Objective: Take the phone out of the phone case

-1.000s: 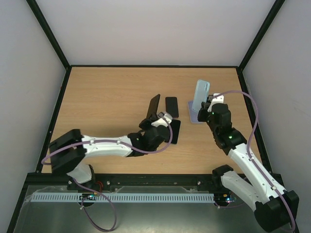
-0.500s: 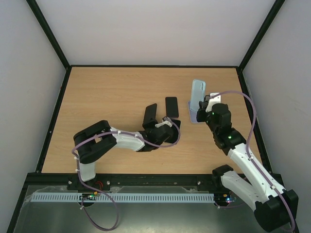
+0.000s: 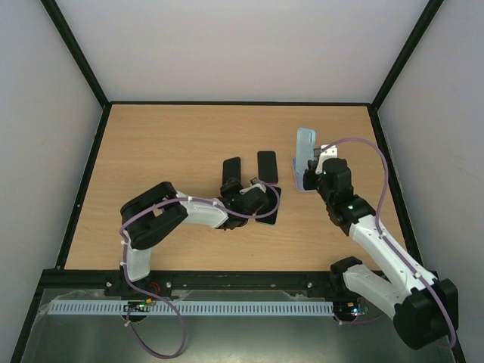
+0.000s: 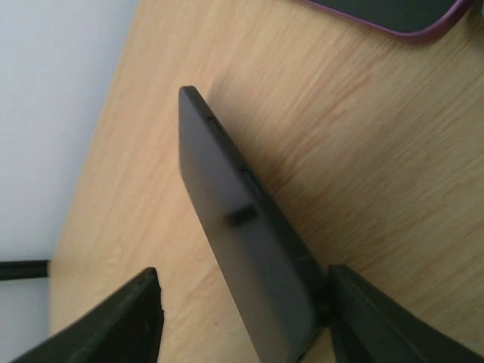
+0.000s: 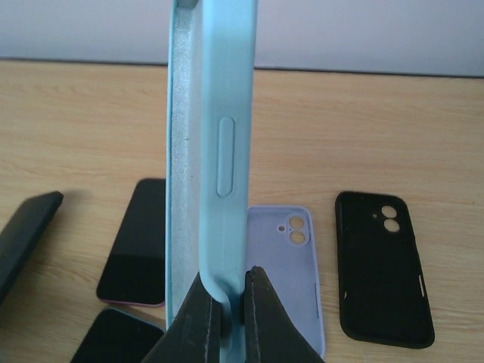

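Note:
A black phone [image 4: 234, 227] stands on edge between the fingers of my open left gripper [image 4: 243, 271]. It rests against the right finger [image 4: 378, 318], with a gap to the left finger [image 4: 128, 318]. From above, this phone [image 3: 231, 171] is at mid-table just beyond the left gripper [image 3: 237, 187]. My right gripper [image 5: 228, 274] is shut on the bottom edge of a light blue phone case [image 5: 212, 136], held upright with its bare lining showing. In the top view the case [image 3: 305, 147] rises above the right gripper [image 3: 311, 175] at the right.
A lilac case [image 5: 295, 249] lies under the held case, with a black case [image 5: 386, 265] to its right. A pink-rimmed phone [image 5: 140, 242] and another phone [image 5: 113, 340] lie to the left. Black frame rails edge the table [image 3: 166, 144].
My left gripper has opened and let go of the black phone, which came down from raised to low on the table. The right gripper and blue case shifted slightly left.

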{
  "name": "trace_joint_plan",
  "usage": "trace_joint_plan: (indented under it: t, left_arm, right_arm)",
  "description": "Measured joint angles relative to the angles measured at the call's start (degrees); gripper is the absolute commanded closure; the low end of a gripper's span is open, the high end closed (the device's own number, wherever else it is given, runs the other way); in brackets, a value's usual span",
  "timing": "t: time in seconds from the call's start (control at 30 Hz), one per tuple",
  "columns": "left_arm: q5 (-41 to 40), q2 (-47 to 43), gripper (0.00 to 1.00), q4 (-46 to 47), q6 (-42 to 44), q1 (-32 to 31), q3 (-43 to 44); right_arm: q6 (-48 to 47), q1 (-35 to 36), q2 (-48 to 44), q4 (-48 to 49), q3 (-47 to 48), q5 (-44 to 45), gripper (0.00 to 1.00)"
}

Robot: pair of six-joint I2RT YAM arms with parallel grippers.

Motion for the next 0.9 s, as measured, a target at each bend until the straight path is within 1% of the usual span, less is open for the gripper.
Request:
trace_joint_plan:
  t: [0.07, 0.17, 0.33, 0.4, 0.47, 0.57, 0.63, 0.73, 0.8, 0.9]
  left_arm:
    - [1.6, -0.5, 0.31, -2.1, -2.8, 0.0, -0.1]
    - [4.6, -3.5, 0.28, -4.9, -7.9, 0.0, -1.2]
    - [9.2, -13.8, 0.24, -10.3, -17.5, -0.7, -3.0]
    - [10.9, -17.9, 0.2, -13.5, -21.0, -1.4, -2.5]
    - [13.2, -22.1, 0.12, -17.6, -24.2, -2.7, -0.9]
    - [17.1, -28.1, 0.1, -22.5, -26.4, -3.6, 2.6]
    - [20.7, -33.0, 0.08, -24.7, -26.8, -3.1, 4.6]
    - [25.8, -39.6, 0.07, -26.3, -26.9, -0.1, 6.9]
    - [27.8, -43.1, 0.08, -25.9, -26.7, 2.6, 6.3]
    - [29.2, -46.3, 0.09, -24.5, -26.5, 6.4, 1.7]
  right_arm:
    - [-0.5, 0.0, 2.0, -0.7, 0.7, -0.2, 0.98]
    - [-1.9, 0.0, 4.3, -2.3, 2.3, -0.1, 0.98]
    - [-5.8, -0.8, 5.1, -7.1, 7.7, 0.2, 0.98]
    - [-7.7, -2.0, 5.9, -9.6, 11.2, -0.2, 0.98]
    - [-9.6, -4.3, 6.7, -11.6, 13.7, -0.9, 0.98]
    - [-13.0, -8.1, 7.8, -15.1, 14.8, -3.3, 0.98]
    - [-15.0, -13.6, 9.0, -17.6, 14.8, -5.5, 0.98]
    - [-18.5, -20.9, 12.5, -22.3, 15.5, -9.3, 0.98]
    - [-21.6, -26.1, 15.9, -26.4, 16.9, -12.2, 0.98]
    - [-26.0, -33.1, 20.1, -31.1, 17.7, -16.3, 0.98]
